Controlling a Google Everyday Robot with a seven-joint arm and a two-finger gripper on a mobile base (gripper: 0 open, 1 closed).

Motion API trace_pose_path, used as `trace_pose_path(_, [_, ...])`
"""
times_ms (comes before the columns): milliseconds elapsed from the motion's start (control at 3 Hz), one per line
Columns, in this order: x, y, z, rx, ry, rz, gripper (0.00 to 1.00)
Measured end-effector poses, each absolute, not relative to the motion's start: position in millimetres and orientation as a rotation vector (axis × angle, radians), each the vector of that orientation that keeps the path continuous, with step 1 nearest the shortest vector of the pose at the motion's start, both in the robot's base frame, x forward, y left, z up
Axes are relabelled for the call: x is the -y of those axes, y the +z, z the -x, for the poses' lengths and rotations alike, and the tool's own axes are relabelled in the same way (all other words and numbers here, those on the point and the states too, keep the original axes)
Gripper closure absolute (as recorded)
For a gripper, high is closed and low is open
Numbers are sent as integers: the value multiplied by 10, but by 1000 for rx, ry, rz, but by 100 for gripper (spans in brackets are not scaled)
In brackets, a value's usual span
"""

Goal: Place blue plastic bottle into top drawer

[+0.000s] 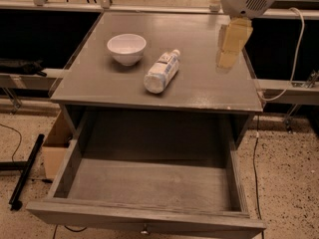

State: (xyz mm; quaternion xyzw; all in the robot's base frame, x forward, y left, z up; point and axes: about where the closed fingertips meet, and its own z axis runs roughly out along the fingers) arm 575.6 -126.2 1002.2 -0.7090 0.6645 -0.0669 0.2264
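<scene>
We see a grey table [199, 91] with a flat, matte top of painted wood, worn pale along its front edge. It stands on a speckled terrazzo floor [291, 183]. Dark space and metal rails run behind it. A cardboard box [54, 151] sits at its left side, with a black pole [25, 171] lying on the floor beyond. A white cable [298, 44] loops down at the right.

The bottle [162, 71] lies on its side near the middle of the top, clear plastic with a white and pale-blue label, its cap pointing to 1 o'clock. The round, glossy white bowl [126, 48] stands just beside it at 10 o'clock, not touching.

The drawer [149, 217] below is pulled fully out toward 6 o'clock. It is wide and shallow with plain grey boards, and a small round metal knob [145, 230] sits on its front.

The gripper [230, 54], cream-coloured and blocky under a white rounded wrist, hangs over the top at 2 o'clock, well apart from the bottle. We cannot tell whether it is open or closed.
</scene>
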Motion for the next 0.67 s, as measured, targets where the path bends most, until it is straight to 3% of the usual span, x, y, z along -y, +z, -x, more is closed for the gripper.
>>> trace_pose_path(667, [1079,9937,-5993,-1763,-211,2012,0])
